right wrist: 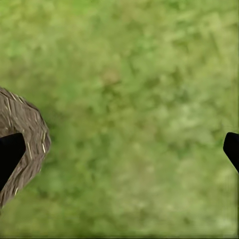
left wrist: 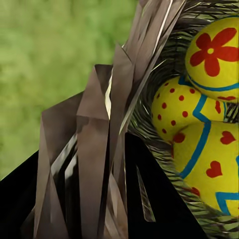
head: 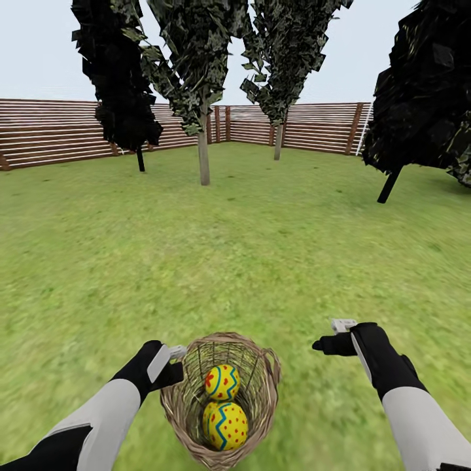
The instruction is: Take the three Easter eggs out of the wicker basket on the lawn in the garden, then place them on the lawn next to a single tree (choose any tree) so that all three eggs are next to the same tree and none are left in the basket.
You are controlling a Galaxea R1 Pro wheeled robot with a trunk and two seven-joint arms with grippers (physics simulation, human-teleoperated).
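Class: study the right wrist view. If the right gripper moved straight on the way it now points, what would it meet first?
Most likely bare lawn: the right gripper looks straight down at grass between its fingertips. The wicker basket sits off to one side, outside that line, though depth is hard to judge.

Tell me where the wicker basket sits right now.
In the head view the wicker basket is held above the lawn at bottom centre, between the left gripper at its rim and the right gripper further off, with eggs inside.
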